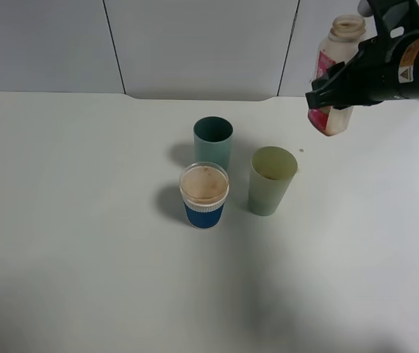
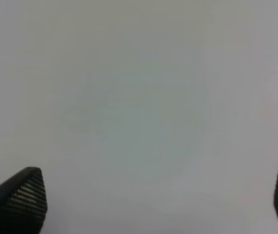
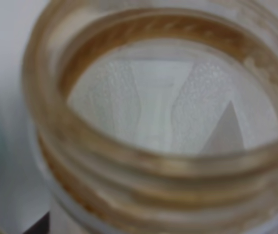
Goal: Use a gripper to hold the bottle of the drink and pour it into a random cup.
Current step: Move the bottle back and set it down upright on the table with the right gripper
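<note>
Our right black claw clamps the translucent red-labelled plastic bottle above the white table's far right corner, apart from the pale yellow-green tumbler; label unreadable; left claw spread.

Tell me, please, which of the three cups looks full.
The clear cup with the blue sleeve: brownish froth reaches near its rim, while the dark teal cup and pale yellow-green cup show bare walls.

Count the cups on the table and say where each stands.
3. The dark teal cup is rearmost; the blue-sleeved clear cup sits just in front of it; the pale yellow-green cup stands right of both. None appears hidden.
</note>
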Controlling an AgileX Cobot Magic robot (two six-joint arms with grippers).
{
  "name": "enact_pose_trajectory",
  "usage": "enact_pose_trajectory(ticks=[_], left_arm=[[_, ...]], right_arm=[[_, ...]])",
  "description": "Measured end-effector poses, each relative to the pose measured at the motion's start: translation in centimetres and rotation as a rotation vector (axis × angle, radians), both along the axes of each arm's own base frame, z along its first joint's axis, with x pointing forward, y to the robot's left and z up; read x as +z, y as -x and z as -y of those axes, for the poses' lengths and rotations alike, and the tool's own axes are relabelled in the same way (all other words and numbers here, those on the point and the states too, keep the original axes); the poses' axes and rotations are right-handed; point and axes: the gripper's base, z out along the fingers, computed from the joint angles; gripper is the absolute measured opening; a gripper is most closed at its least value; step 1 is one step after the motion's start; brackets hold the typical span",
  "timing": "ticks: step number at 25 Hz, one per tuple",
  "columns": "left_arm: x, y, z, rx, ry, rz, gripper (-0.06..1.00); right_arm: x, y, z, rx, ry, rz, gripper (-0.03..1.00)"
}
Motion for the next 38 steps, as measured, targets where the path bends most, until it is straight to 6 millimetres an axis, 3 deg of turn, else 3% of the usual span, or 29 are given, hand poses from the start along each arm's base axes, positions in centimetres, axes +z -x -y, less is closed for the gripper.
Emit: enact_pose_trajectory(ticks=[8,14,23,31,38], left_arm=[[0.0,0.0,0.0,0.0,0.0,0.0,0.93],[0.0,0.0,0.0,0.0,0.0,0.0,0.93],[0.0,0.0,0.0,0.0,0.0,0.0,0.93],[0.0,0.0,0.0,0.0,0.0,0.0,0.93],[0.0,0.0,0.0,0.0,0.0,0.0,0.93]], right_arm=[[0.6,-0.6,1.1,-0.012,-0.054,0.098,0.39],[-1.3,0.1,3.3,-0.074,-0.162,0.168,0.39],[-3.5,0.5,7.3,-0.283,-0.232,0.133,0.39],[-8.1,-1.0,7.3,-0.296,-0.212,-0.003,0.39],[-10.5,-1.6,7.2,-0.279,-0.174,-0.05,0.39]])
